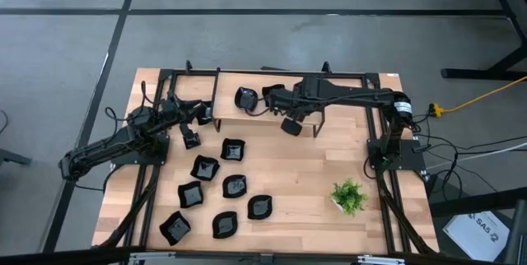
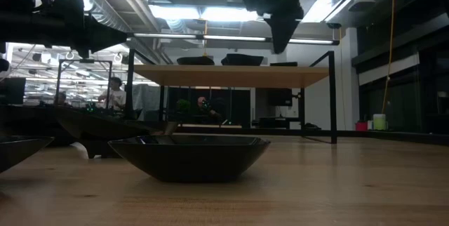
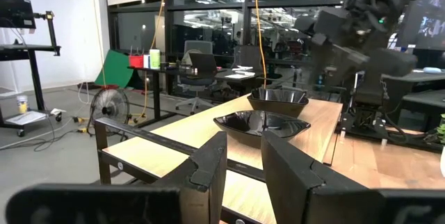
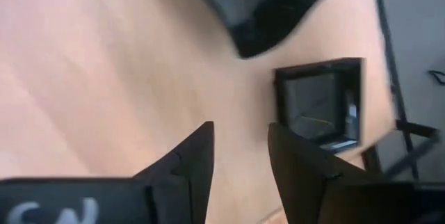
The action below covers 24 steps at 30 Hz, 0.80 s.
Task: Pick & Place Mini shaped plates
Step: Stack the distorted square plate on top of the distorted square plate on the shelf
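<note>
Several glossy black mini shaped plates (image 1: 235, 185) rest on their bases on the table's left half; one (image 2: 189, 157) fills the low view's foreground. More plates (image 3: 264, 123) sit on the raised wooden shelf (image 2: 231, 76) along the far edge. My right gripper (image 4: 240, 154) hangs open above this shelf, pointing steeply down, with nothing between its fingers. A square plate (image 4: 320, 102) lies just beside them and another plate (image 4: 271, 8) farther on. My left gripper (image 3: 243, 175) waits open at the table's left, pointing level toward the shelf.
A small green potted plant (image 1: 349, 196) stands near the table's right front. The shelf's black metal frame and legs (image 1: 317, 125) rise from the table's far half. Bare wood lies between the plates and the plant. Cables run beside both arm bases.
</note>
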Motion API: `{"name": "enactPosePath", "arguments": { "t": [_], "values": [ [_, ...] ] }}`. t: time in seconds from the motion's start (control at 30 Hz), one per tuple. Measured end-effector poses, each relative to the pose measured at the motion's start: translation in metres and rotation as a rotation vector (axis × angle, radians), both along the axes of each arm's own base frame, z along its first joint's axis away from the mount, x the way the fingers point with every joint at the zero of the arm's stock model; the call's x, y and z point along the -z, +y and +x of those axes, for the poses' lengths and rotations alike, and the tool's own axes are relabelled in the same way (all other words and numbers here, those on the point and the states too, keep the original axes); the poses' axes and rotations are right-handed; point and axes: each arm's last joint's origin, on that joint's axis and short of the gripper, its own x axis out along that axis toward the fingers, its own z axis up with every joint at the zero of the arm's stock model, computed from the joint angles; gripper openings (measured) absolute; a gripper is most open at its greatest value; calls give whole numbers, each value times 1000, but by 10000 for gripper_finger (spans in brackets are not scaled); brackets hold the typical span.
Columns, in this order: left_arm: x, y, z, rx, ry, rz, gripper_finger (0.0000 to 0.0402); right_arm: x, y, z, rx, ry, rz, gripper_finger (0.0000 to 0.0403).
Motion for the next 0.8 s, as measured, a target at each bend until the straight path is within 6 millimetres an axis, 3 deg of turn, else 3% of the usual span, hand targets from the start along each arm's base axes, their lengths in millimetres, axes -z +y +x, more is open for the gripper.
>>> {"name": "enactPosePath", "arguments": {
  "t": [0.27, 0.5, 0.63, 0.8],
  "values": [
    [0, 0, 0, 0, 0, 0, 86, 5, 38, 5, -174, 21, -9, 129],
    [0, 0, 0, 0, 0, 0, 86, 50, 82, 6, -498, 134, 26, 117],
    [0, 0, 0, 0, 0, 1, 86, 72, 104, 7, -654, 56, 129, 106],
    [0, 0, 0, 0, 0, 0, 86, 82, 121, 13, -745, -69, 226, 90]
  ]
}}
